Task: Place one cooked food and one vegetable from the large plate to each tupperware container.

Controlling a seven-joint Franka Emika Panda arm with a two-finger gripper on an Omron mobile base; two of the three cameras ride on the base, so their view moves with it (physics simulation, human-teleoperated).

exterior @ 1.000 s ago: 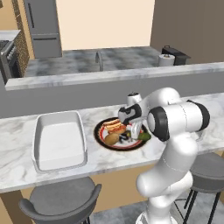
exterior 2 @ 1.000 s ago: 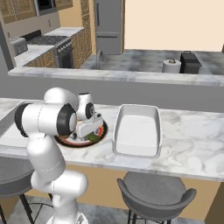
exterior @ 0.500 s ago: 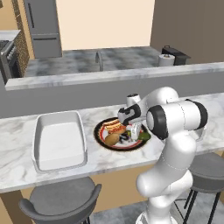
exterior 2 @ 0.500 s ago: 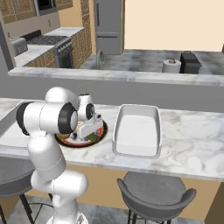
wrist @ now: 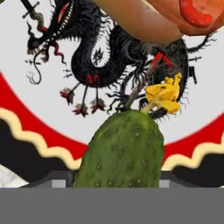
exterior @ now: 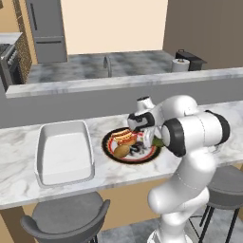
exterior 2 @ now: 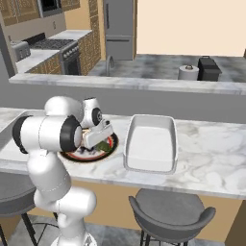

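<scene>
The large plate (exterior: 110, 144) (exterior 2: 111, 145), black-rimmed with a red ring and a black dragon on white (wrist: 65, 65), lies on the counter. It holds a hot dog (exterior: 124, 136) (wrist: 175, 13) and a brown roundish food (exterior: 122, 151), and over it is a bumpy green cucumber (wrist: 122, 148) with a yellow flower end. My gripper (exterior: 140, 144) (exterior 2: 98, 142) is low over the plate, closed on the cucumber. A fingertip (wrist: 59, 179) stands at each side of the cucumber, which is being lifted off the plate. Two white tupperware containers stand empty, one on each side of the plate.
A raised grey ledge (exterior: 118, 85) runs behind the counter. Grey bar stools (exterior: 66, 220) (exterior 2: 170, 211) stand below the front edge. Past the ledge are a sink counter, a paper towel roll (exterior: 179, 65) and a fridge (exterior: 46, 28).
The hand has risen very slightly over the plate. The cucumber has risen with it; the other food and the containers have stayed where they were.
</scene>
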